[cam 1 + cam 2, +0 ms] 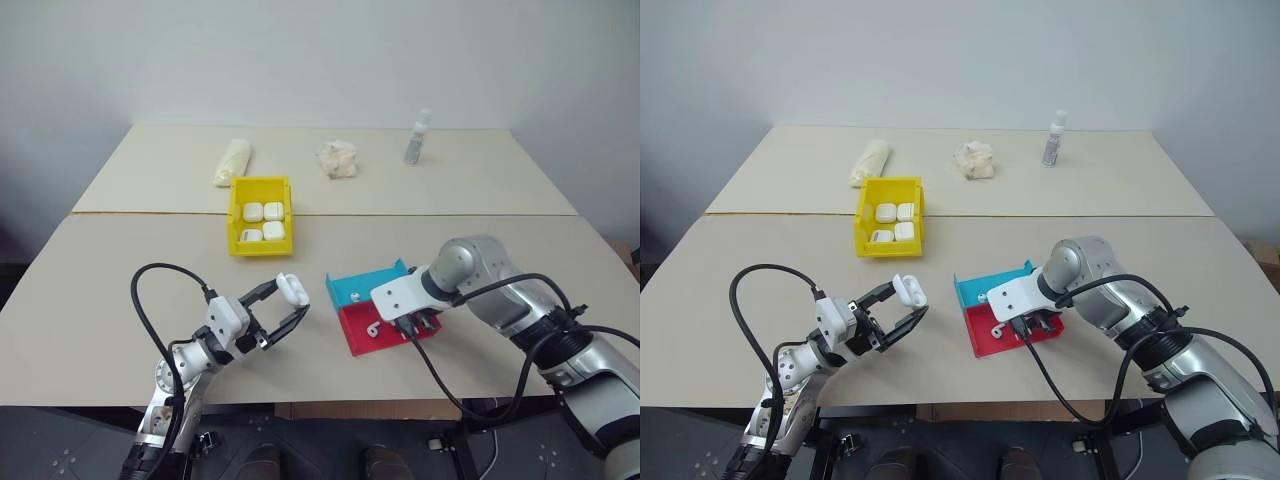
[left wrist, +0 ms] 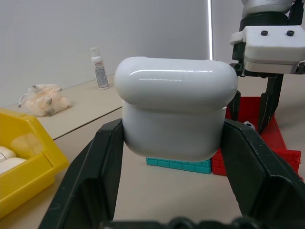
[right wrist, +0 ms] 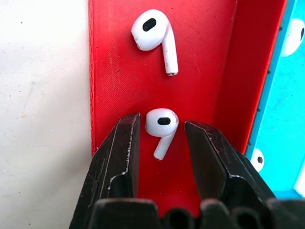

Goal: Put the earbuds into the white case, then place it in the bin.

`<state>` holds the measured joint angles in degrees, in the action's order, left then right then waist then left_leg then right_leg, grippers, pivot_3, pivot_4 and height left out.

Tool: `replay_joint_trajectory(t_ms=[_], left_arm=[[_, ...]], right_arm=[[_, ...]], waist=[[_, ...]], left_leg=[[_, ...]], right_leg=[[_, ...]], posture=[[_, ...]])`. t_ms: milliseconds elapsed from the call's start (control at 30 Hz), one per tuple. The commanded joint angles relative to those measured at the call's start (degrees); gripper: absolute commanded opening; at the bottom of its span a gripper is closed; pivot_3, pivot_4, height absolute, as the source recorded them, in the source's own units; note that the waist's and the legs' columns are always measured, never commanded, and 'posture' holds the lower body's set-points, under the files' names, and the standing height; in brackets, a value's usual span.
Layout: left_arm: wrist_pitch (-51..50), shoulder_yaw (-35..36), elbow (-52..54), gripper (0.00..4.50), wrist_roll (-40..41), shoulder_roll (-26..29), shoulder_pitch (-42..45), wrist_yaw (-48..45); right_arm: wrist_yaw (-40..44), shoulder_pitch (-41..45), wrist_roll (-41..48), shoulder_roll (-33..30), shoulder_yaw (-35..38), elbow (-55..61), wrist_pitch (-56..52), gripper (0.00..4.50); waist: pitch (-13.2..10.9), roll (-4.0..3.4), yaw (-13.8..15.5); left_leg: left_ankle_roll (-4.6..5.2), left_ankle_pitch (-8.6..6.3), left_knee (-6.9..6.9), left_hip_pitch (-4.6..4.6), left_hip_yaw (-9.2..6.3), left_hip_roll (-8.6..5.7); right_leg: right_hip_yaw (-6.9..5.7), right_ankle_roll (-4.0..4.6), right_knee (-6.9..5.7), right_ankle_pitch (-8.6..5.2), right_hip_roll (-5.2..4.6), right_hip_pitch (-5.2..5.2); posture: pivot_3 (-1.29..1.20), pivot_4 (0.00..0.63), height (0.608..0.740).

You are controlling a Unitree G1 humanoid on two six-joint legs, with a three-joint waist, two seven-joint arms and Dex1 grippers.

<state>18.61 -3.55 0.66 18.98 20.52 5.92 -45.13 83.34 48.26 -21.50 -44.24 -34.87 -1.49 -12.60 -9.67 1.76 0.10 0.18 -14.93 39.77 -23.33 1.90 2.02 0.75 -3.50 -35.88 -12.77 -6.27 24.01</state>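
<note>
My left gripper (image 1: 288, 305) is shut on the white case (image 2: 174, 109), holding it above the table near the front left. My right gripper (image 3: 162, 120) points down into the red half of the tray (image 1: 358, 340). Its fingers (image 3: 121, 143) stand open on either side of one earbud (image 3: 161, 125), with a small gap on each side. A second earbud (image 3: 153, 34) lies further along the red floor. The yellow bin (image 1: 258, 246) sits beyond the left gripper and holds several white cases (image 1: 262, 222).
The blue half of the tray (image 1: 355, 290) adjoins the red one and holds more earbuds (image 3: 295, 36). At the back of the table stand a small bottle (image 1: 417, 137), a crumpled bag (image 1: 337, 160) and a white roll (image 1: 233, 162).
</note>
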Motion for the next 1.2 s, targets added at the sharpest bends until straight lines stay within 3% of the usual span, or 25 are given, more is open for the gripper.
replay_joint_trajectory(t_ms=[33, 67, 167, 433, 533, 733, 867, 1000, 1100, 1200], left_arm=[[0.9, 0.4, 1.8, 2.75, -0.6, -0.4, 0.5, 0.4], [0.9, 0.4, 1.7, 2.75, -0.7, -0.4, 0.4, 0.4], [0.9, 0.5, 1.9, 2.75, -0.8, -0.6, 0.3, 0.4], [0.8, 0.2, 1.8, 2.75, -1.1, -0.7, 0.5, 0.2], [0.6, 0.2, 1.8, 2.75, -0.9, -0.6, 0.8, -0.1], [0.4, 0.0, 2.0, 2.75, 0.1, -0.8, 2.0, -1.2], [-1.8, -0.4, 5.6, 2.75, 2.5, -0.6, 2.9, -2.4], [-6.3, -0.7, 11.7, 2.75, 7.1, -0.2, 3.7, -3.8], [-8.9, -0.9, 14.1, 2.75, 10.0, -0.1, 4.7, -5.3], [-10.7, -0.6, 14.6, 2.75, 13.2, -0.4, 6.1, -7.5]], right_arm=[[0.1, 0.0, -0.5, -0.1, 1.0, -0.3, 1.1, 1.84], [0.1, 0.0, -0.5, -0.1, 1.0, -0.3, 1.1, 1.84], [0.0, -0.2, -0.6, -0.1, 1.2, -0.2, 1.1, 1.29], [-0.8, -0.6, -1.4, -0.1, 1.0, -0.5, 2.0, 1.29], [-0.8, -1.0, -1.3, -0.3, 1.2, 0.0, 2.0, 0.83], [-0.9, -2.0, 0.4, -0.6, 4.4, 4.2, -1.2, 0.83], [0.5, -2.1, 6.9, -2.1, 12.6, 12.6, -8.4, 0.83], [-1.5, -0.4, 19.0, -1.8, 27.3, 19.2, -19.9, 0.83], [-4.8, -0.2, 32.0, 2.3, 41.0, 20.9, -24.4, 0.83], [-9.3, -2.4, 41.5, 7.7, 48.8, 23.3, -21.8, 0.83]], waist=[[0.0, 0.00, 0.0], [0.0, 0.00, 0.0], [0.0, -0.01, 0.0], [0.0, -0.01, -0.1], [0.0, -0.01, -0.1], [0.0, -0.01, -0.1], [0.0, -0.02, 0.0], [0.0, -0.02, 0.1], [0.0, -0.02, 0.2], [0.0, -0.02, 0.3]], left_leg=[[0.00, 0.00, 0.00, 0.01, 0.00, 0.00], [0.00, 0.00, 0.00, 0.01, 0.00, 0.00], [0.00, 0.00, 0.00, 0.01, 0.00, 0.00], [0.00, 0.00, 0.00, 0.01, 0.00, 0.00], [0.00, 0.00, 0.00, 0.02, 0.00, 0.00], [0.00, 0.00, 0.00, 0.02, 0.00, 0.00], [0.00, 0.00, 0.00, -0.07, 0.00, 0.00], [0.00, 0.00, 0.01, -0.14, -0.04, 0.02], [0.00, 0.00, -0.01, -0.06, -0.06, 0.03], [0.00, 0.00, -0.01, -0.02, -0.06, 0.03]], right_leg=[[0.00, 0.00, 0.00, 0.00, 0.00, -0.01], [0.00, 0.00, 0.00, 0.00, 0.00, -0.01], [0.00, 0.00, 0.00, 0.00, 0.00, -0.01], [0.00, 0.00, 0.00, 0.00, 0.00, -0.01], [0.00, 0.00, 0.00, 0.00, 0.00, -0.02], [-0.01, 0.00, 0.00, 0.00, 0.00, -0.03], [0.00, 0.00, -0.03, 0.00, 0.00, 0.08], [-0.01, 0.00, -0.04, 0.00, 0.00, 0.07], [-0.04, 0.00, 0.00, 0.00, 0.00, -0.02], [-0.03, 0.00, 0.00, 0.00, 0.02, -0.06]], posture=[[0.00, 0.150, 0.740], [0.00, 0.150, 0.740], [0.00, 0.150, 0.740], [0.00, 0.150, 0.740], [0.00, 0.150, 0.740], [0.00, 0.150, 0.740], [0.00, 0.150, 0.740], [0.00, 0.150, 0.740], [0.00, 0.150, 0.740], [0.00, 0.150, 0.740]])
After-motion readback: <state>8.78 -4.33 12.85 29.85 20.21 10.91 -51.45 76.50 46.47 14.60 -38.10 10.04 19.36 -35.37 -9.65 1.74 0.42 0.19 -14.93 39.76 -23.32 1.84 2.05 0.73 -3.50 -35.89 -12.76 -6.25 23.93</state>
